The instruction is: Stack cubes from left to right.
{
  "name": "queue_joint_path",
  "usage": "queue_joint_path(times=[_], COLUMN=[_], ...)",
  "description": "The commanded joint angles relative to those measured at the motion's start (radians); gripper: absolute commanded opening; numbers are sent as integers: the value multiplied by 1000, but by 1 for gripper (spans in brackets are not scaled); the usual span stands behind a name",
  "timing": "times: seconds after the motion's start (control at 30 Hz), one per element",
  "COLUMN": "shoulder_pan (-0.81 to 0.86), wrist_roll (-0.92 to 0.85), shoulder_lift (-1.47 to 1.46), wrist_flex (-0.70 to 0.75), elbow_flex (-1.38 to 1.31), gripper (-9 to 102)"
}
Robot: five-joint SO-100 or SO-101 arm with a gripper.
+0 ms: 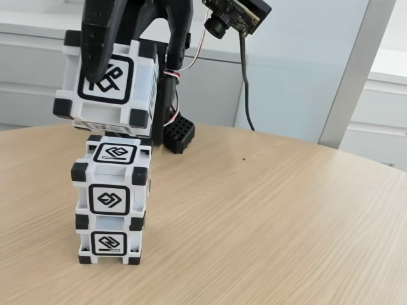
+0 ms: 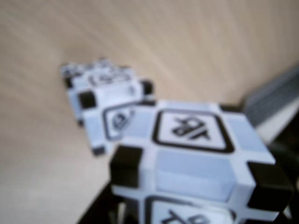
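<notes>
Wooden table (image 1: pixel 286 216), glyph-faced white cubes (image 1: pixel 109 203)

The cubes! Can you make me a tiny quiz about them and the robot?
1. How many cubes stand stacked on the table already?
2. True or false: the pincer is empty.
3. Where is the held cube? A) lying on the table, B) up at the stack's top, tilted, C) behind the arm.

Key:
1. Two: the upper cube sits on the bottom cube.
2. False; it grips the third cube.
3. B. Whether it touches the stack, I cannot tell.
</notes>
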Motion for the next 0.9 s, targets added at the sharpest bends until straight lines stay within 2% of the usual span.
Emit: queue_joint_path(times=[0.0, 0.13, 0.23, 0.5, 0.87], shoulder_pan=[9, 8, -9, -3, 5], wrist_roll=[-15, -31, -41, -183, -164], shoulder_lift=[5, 5, 6, 3, 3], wrist_flex=[51, 176, 213, 215, 215], elbow_flex=[-21, -32, -34, -32, -132], gripper=[0, 0, 0, 0, 0])
